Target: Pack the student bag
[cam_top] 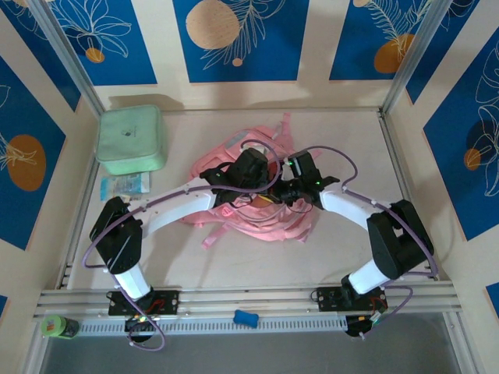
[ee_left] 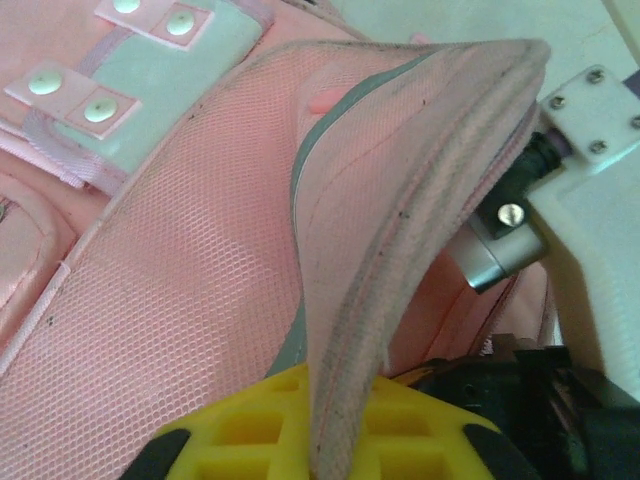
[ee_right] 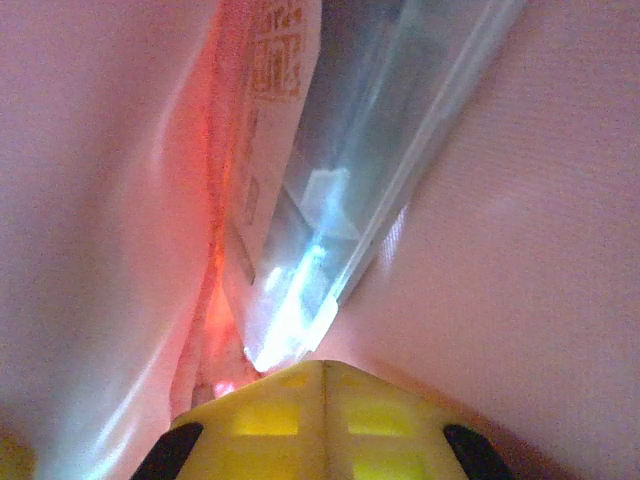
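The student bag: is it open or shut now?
Open: the left pincer holds one padded edge of the student bag up, and the right pincer is shut beside a clear packet inside, among pink fabric.

The student bag (cam_top: 226, 160) is soft pink cloth. Centre left of the left wrist view shows its open-weave mesh panel (ee_left: 180, 280), edged with a fuzzy, scuffed trim (ee_left: 400, 290). The packet (ee_right: 330, 200) is glossy clear plastic. At upper left, a matt mint cloth case (cam_top: 131, 140) sits on the smooth, pale counter (cam_top: 257, 269).
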Robot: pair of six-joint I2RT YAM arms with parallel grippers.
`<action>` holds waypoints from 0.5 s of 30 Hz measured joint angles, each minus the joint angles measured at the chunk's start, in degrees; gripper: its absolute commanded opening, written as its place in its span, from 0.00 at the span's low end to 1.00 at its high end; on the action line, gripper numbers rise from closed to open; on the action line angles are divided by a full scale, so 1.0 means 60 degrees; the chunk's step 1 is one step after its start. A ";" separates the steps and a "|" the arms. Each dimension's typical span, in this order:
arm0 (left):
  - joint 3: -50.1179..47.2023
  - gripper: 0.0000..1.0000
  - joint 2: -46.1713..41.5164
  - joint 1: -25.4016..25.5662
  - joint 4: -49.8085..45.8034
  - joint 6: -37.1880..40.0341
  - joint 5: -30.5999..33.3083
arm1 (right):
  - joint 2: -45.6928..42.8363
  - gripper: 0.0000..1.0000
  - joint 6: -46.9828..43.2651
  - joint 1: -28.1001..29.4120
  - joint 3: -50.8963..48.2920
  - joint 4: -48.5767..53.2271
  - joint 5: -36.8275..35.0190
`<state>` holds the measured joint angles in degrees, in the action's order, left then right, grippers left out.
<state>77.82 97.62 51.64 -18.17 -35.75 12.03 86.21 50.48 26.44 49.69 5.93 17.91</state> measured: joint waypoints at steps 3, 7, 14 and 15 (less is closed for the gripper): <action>-0.0102 0.45 -0.0066 0.0040 0.0448 -0.0087 -0.0262 | -0.0648 0.08 -0.0368 -0.0138 0.0004 0.0805 -0.0208; -0.1147 0.55 -0.0852 -0.0066 0.1351 -0.0324 -0.0805 | -0.1523 0.14 -0.0838 -0.0080 0.0011 0.2361 -0.0925; -0.3570 0.57 -0.2754 -0.1552 0.2481 -0.1016 -0.1927 | -0.2743 0.34 -0.1005 0.1078 0.0233 0.4506 -0.2994; -0.3745 0.57 -0.2758 -0.1829 0.2630 -0.1107 -0.2113 | -0.2801 0.41 -0.0892 0.1424 0.0266 0.4637 -0.3293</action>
<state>55.35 81.08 40.66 -2.39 -42.39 -0.64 69.41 45.12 34.98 51.29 33.76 -1.85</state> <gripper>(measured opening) 0.574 0.308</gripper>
